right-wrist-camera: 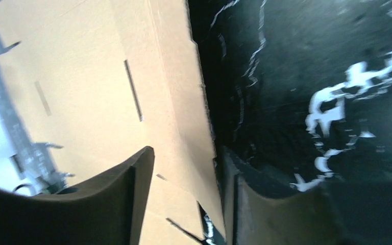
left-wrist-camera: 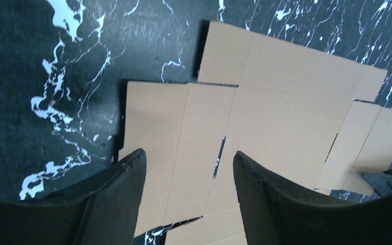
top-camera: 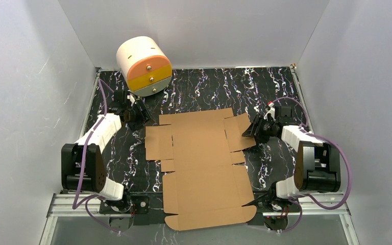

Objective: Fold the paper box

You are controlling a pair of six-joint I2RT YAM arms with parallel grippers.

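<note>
Because the paper box (top-camera: pixel 201 163) lies flat and unfolded on the desk (top-camera: pixel 224 87), an arm sits at each side flap, probably to lift them. The left hand (left-wrist-camera: pixel 189 155) hovers spread and empty by its flap; the right hand (right-wrist-camera: pixel 186 153) is spread astride the other flap's edge, pinching nothing. No writing shows on the cardboard.

Brown paper box (top-camera: pixel 204 168); black, white-veined table (top-camera: pixel 209 87); cream, orange, yellow cabinet (top-camera: pixel 138 53).
</note>
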